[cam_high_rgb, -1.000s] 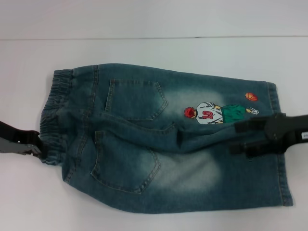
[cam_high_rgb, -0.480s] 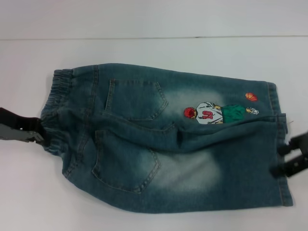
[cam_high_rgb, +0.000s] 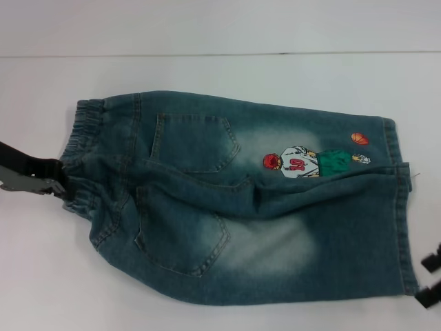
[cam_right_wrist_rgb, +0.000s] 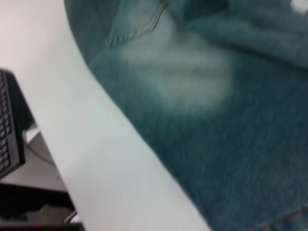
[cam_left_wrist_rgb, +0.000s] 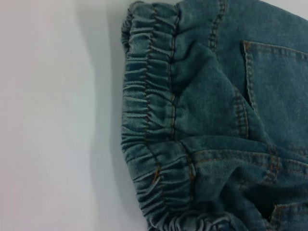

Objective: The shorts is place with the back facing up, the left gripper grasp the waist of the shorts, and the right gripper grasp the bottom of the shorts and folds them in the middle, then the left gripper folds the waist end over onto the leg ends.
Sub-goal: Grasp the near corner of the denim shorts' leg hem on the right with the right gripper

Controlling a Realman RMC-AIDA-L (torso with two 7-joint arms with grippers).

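Observation:
Blue denim shorts (cam_high_rgb: 241, 207) lie flat with the back pockets up, a cartoon patch (cam_high_rgb: 296, 163) on the far leg. The elastic waist (cam_high_rgb: 83, 138) is at the left and the leg ends (cam_high_rgb: 400, 207) are at the right. My left gripper (cam_high_rgb: 58, 183) sits against the near part of the waist; the left wrist view shows the gathered waistband (cam_left_wrist_rgb: 154, 120) close up. At the lower right corner my right gripper (cam_high_rgb: 428, 278) is open, just off the near leg's hem and holding nothing. The right wrist view looks across the faded denim (cam_right_wrist_rgb: 216, 96).
The shorts rest on a white table (cam_high_rgb: 207, 76). In the right wrist view, the table's front edge (cam_right_wrist_rgb: 62, 183) drops away to a black keyboard (cam_right_wrist_rgb: 9, 125) below.
My right gripper has pulled back off the leg ends, toward the lower right corner. The left gripper has shifted in against the waist, and the near waist corner has bunched inward slightly.

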